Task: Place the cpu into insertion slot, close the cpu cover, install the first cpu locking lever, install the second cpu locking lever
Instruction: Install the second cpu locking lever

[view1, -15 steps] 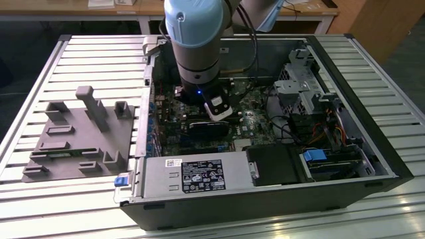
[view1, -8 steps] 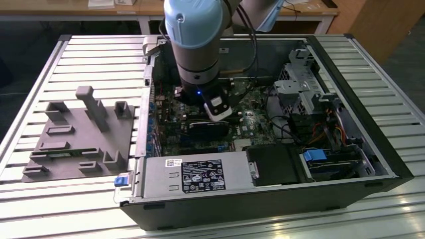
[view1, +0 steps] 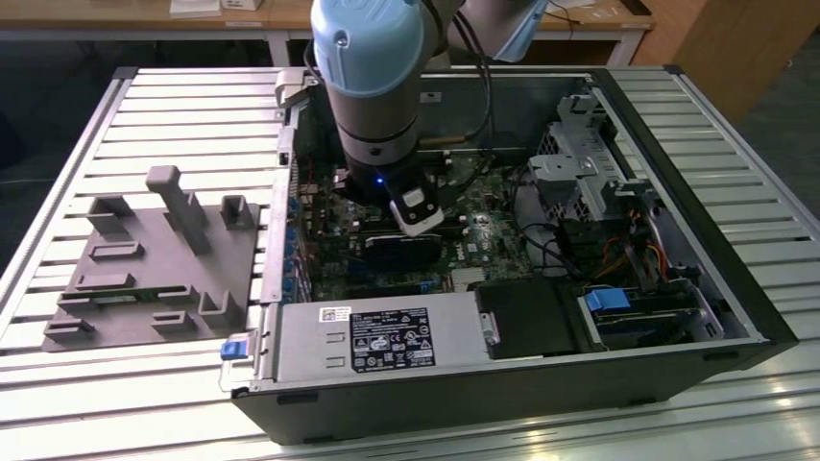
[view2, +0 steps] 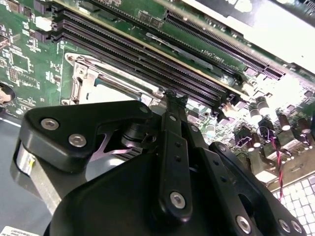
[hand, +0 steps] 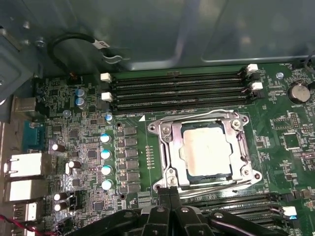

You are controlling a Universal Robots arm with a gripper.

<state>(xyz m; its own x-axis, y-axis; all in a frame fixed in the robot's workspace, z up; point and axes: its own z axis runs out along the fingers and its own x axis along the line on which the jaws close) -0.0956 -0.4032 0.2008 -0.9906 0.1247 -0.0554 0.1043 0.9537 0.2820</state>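
Your claw (hand: 170,194) was pinched almost closed, empty, at the cpu cover's (hand: 170,147) edge. The cpu (hand: 205,150) sat in its slot. A slip could have scratched the board (hand: 88,157).

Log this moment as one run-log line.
claw: shut, at socket edge | cpu: seated in insertion slot | cpu cover: closed over it

High over an open computer case (view1: 513,365), the exterior view looks down.
Both wrist views sit close above its motherboard (hand: 74,142), sharing the insertion slot (hand: 205,152).
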